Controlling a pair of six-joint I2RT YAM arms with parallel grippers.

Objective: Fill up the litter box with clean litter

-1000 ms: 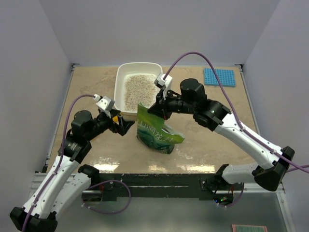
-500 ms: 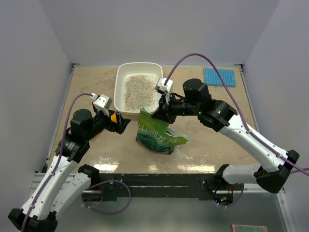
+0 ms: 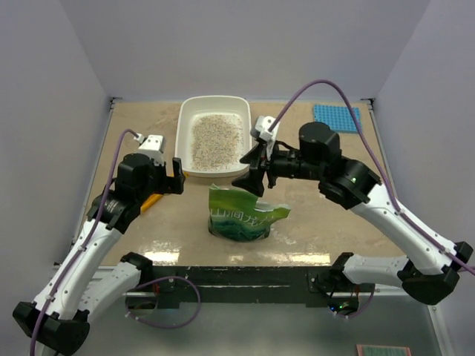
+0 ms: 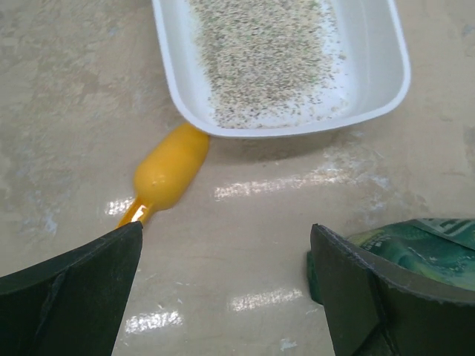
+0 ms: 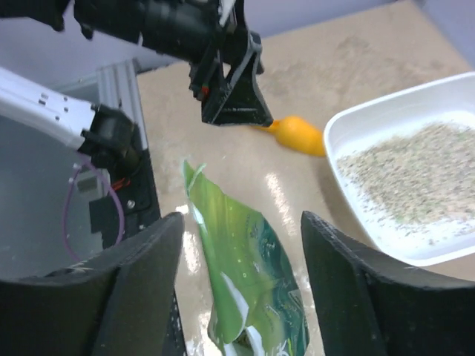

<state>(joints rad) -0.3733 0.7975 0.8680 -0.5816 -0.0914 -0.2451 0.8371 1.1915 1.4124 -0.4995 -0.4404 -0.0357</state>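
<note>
A crinkly green bag [image 3: 241, 215] lies slumped on the beige table [image 3: 319, 219], towards its near edge. An orange-yellow scoop [image 4: 172, 167] rests on the table to the bag's left. A flat blue studded mat [image 3: 335, 117] sits well apart at the far right corner.

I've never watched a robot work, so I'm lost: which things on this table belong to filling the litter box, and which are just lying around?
Part of the job: litter box; clean litter already in it; green bag lying in front, probably the litter's source.
Just lying about: blue studded mat, far right corner; orange-yellow scoop beside the box, untouched.
</note>
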